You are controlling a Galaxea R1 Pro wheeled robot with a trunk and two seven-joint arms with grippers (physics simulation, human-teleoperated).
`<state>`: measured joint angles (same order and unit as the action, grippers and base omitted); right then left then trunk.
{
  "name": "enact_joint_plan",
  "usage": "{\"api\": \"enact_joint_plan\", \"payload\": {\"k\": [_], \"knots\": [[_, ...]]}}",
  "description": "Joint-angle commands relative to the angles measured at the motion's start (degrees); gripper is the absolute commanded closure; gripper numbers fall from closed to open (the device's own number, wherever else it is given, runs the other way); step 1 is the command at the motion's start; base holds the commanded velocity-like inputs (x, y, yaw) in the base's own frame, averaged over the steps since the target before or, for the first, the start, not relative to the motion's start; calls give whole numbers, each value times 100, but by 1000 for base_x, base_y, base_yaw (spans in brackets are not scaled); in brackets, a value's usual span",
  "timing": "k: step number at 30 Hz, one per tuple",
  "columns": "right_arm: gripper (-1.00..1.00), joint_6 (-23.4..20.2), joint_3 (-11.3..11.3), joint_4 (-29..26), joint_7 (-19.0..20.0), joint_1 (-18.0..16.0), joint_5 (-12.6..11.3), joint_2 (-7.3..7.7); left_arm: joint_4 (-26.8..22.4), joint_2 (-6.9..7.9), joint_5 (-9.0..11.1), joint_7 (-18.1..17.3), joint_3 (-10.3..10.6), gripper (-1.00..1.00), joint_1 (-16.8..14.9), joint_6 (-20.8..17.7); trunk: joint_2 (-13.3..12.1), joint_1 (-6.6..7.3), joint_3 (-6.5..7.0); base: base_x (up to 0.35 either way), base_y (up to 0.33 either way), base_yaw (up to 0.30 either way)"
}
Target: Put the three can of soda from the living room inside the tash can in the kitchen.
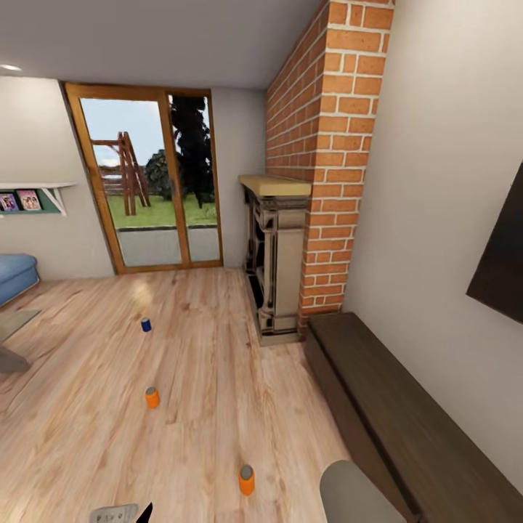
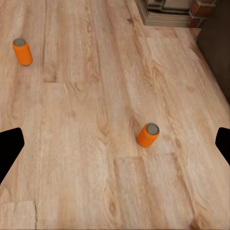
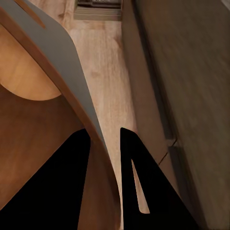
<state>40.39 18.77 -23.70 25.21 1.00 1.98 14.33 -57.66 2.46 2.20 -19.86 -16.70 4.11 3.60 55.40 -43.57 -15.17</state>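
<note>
Apparently right gripper (image 3: 104,143) pinches the trash can's (image 3: 52,62) rim; left gripper (image 2: 115,146) gapes empty, fingertips cropped.

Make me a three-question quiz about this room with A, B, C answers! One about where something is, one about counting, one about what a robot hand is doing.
1. The blue can stands where?
A. on the floor
B. on the mantel
C. on the bench

2. How many orange cans?
A. one
B. two
C. four

3. The right gripper is:
A. empty
B. holding a can
C. clamped on the bin's rim

Answers: 1 A, it stands on the planks. 2 B, one at, one at. 3 C, a finger on each side of the rim.
</note>
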Motion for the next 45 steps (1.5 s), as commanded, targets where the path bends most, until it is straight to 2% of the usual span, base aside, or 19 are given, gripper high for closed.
{"api": "enact_joint_plan", "payload": {"k": [1,18,31,45], "knots": [[100,2,21,-10,19,-2,-40,0,0,0,0,0,0,-100,1,0,0,0,1,303,0,0],[100,-3,21,-4,19,-5,-38,0,0,0,0,0,0,-100,0,0,0,0,1,226,0,0],[100,3,15,-3,19,-7,-32,0,0,1,1,0,0,-100,-1,0,0,0,1,27,-1,0],[100,2,13,44,19,-13,-31,0,0,0,0,0,0,-100,-1,-4,0,0,1,1,-222,0]]}}
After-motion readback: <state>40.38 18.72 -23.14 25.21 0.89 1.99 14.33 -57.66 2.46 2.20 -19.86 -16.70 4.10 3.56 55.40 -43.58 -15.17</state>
